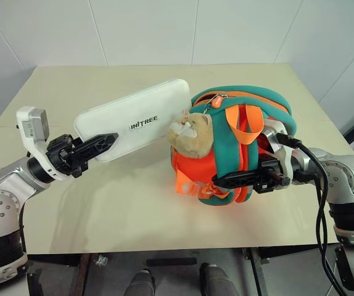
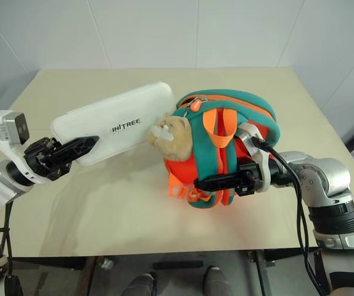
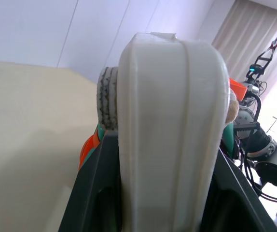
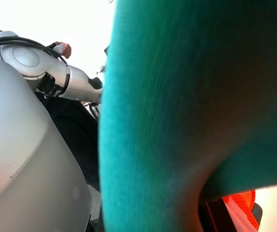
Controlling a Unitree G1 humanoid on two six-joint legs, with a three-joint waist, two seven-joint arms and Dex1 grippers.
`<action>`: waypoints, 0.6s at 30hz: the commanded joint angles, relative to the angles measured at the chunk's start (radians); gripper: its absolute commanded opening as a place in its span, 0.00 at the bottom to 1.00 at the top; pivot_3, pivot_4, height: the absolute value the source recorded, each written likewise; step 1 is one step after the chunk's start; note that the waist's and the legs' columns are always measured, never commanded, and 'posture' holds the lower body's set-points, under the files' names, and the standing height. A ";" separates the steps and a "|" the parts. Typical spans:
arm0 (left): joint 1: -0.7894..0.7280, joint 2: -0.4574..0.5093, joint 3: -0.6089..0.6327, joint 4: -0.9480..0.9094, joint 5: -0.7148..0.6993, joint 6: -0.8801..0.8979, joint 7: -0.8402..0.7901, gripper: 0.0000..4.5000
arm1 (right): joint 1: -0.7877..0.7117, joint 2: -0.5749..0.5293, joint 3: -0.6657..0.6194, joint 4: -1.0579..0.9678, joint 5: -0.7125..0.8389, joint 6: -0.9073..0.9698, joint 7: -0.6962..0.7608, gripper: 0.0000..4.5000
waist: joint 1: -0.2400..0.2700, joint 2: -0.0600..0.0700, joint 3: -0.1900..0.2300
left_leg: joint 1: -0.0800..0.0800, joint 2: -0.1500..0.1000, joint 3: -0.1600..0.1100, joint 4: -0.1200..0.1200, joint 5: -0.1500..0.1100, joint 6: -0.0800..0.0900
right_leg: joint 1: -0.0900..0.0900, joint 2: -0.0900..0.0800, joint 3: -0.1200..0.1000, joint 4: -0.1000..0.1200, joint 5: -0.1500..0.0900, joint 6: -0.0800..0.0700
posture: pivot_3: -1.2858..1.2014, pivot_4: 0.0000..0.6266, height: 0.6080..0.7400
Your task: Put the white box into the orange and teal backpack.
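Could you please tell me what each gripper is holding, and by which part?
Left gripper clamps the flat white box by its near short end; right gripper grips the orange and teal backpack at its teal strap.

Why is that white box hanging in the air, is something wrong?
Nothing looks wrong. The left gripper holds the white box tilted above the table, its far end beside the plush animal on the orange and teal backpack.
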 commanded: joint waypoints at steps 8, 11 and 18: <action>-0.078 0.071 -0.168 0.052 0.136 -0.114 -0.185 0.30 | 0.021 -0.022 -0.017 -0.067 0.034 0.025 0.005 0.00 | 0.000 0.000 0.000 | 0.000 0.000 0.000 0.000 0.000 0.000 | 0.000 0.000 0.000 0.000 0.000 0.000 | 0.52 0.24 1.00; -0.145 0.095 -0.255 0.114 0.225 -0.150 -0.221 0.30 | 0.024 -0.020 -0.020 -0.081 0.045 0.033 0.001 0.00 | 0.001 0.000 0.000 | 0.000 0.000 0.000 0.000 0.000 0.000 | 0.000 0.000 0.000 0.000 0.000 0.000 | 0.52 0.24 1.00; -0.516 0.008 -0.506 0.311 0.497 -0.289 -0.231 0.30 | 0.030 0.000 -0.012 -0.096 0.053 0.028 -0.013 0.00 | 0.010 0.000 0.000 | -0.001 -0.001 -0.001 0.002 0.001 0.000 | 0.002 0.000 -0.001 0.000 0.001 0.002 | 0.52 0.24 1.00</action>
